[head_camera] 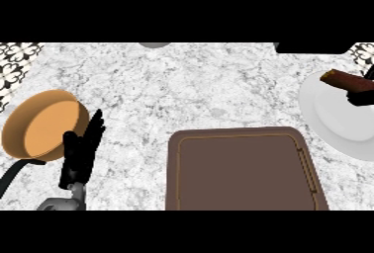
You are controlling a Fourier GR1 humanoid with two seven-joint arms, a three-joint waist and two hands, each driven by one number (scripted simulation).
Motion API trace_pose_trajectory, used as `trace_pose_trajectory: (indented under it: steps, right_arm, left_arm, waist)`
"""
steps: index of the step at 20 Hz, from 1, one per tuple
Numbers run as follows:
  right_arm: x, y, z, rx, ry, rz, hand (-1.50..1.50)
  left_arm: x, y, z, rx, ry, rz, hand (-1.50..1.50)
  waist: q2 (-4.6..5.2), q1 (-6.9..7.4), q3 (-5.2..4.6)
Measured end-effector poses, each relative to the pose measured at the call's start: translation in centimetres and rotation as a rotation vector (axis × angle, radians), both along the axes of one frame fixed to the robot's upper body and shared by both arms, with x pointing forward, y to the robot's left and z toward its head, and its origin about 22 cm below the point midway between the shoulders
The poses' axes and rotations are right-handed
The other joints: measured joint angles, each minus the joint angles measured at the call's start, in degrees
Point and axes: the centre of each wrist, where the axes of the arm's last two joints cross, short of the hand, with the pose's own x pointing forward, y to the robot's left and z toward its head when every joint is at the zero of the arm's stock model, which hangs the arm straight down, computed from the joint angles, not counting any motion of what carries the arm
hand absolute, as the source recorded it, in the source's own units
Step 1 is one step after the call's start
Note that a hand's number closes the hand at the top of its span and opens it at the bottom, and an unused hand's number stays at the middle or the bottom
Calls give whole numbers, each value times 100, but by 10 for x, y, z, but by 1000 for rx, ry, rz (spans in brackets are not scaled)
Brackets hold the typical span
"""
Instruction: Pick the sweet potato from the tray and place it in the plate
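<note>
The sweet potato hung over the white plate's far rim, pinched in the right hand at the counter's right edge, clear of the brown tray; lowering before release seemed wisest. The left hand rested open.

Bright, even light over the pale counter; faint soft shadows, no glare.

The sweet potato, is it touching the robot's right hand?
Touching. In the head view the right hand shows as black fingers directly against the sweet potato above the white plate, with no gap between them.
</note>
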Motion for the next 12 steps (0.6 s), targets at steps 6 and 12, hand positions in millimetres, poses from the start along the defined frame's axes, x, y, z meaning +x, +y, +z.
trace_pose_trajectory:
  steps: [6,12]
  right_arm:
    - [-7,-28,-16,94,166,32,150]
    - [-20,-41,-39,164,340,83,-150]
  left_arm:
    - [4,-1,3,0,-11,-10,0]
    - [5,-4,3,-3,-13,-17,0]
  waist:
    - [31,62,6]
    - [50,101,13]
